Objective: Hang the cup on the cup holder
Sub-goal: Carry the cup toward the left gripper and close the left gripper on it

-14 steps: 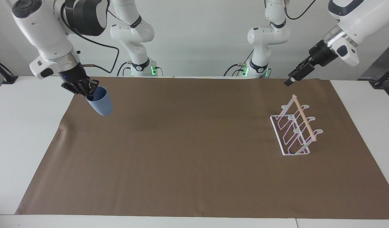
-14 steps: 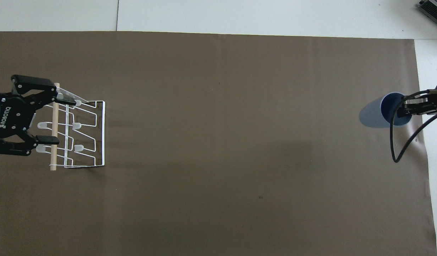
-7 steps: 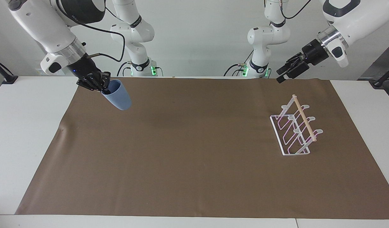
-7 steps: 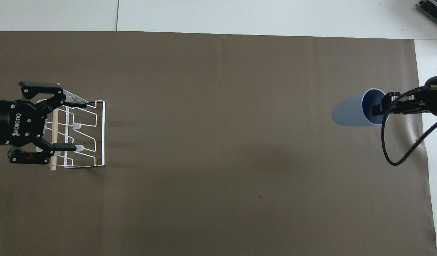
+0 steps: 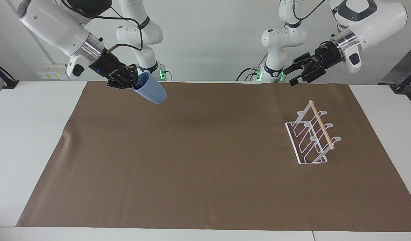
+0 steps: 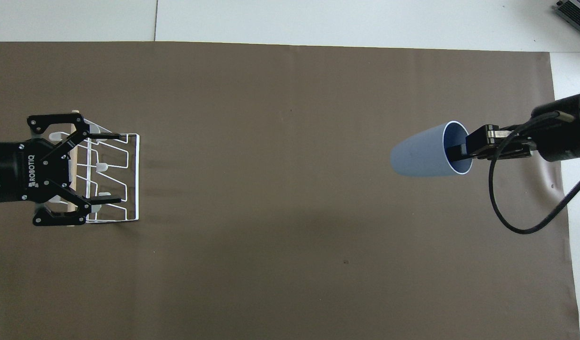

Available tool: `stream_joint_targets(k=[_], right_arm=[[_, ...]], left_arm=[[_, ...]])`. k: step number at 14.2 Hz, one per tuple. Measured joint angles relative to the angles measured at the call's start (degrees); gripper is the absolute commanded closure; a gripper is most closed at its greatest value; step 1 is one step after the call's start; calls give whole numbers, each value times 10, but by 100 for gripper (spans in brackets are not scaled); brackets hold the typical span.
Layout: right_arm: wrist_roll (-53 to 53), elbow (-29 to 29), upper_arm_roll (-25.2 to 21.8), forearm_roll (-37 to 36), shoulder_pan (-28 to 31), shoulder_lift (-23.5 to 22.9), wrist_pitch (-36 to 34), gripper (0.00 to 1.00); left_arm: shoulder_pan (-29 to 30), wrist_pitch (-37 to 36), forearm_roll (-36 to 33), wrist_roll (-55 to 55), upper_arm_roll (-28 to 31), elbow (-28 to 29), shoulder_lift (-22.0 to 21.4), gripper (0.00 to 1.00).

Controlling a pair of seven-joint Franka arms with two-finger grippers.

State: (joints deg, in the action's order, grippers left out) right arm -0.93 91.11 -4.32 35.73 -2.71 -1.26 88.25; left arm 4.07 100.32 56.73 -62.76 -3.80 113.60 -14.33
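Right gripper [image 5: 136,81] has carried the light blue tapered plastic cup [image 5: 151,89] inward from the brown mat's [image 5: 198,167] edge.
Clamped on the rim, cup tilted, base toward the white wire cup holder [image 5: 311,134]; left gripper [image 5: 292,75] open above it.

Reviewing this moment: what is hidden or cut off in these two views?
- Overhead view: the left gripper, raised, covers the wooden-rod end of the cup holder.
- Overhead view: both arms are cut off by the picture's side edges.
- Facing view: the right gripper's inner finger is hidden by the cup's wall.
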Motion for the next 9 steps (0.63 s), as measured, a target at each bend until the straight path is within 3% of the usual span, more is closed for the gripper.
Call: stream_joint_targets(k=[5,9], right_arm=[[-44,2,39,85,0,1,-1,100],[-70,2,81,127,-1,2,12,100]], left_arm=[[-16,24,48,-30,-10,32,-15,0],[-69,81,80,-76,-13,40,-22,0]])
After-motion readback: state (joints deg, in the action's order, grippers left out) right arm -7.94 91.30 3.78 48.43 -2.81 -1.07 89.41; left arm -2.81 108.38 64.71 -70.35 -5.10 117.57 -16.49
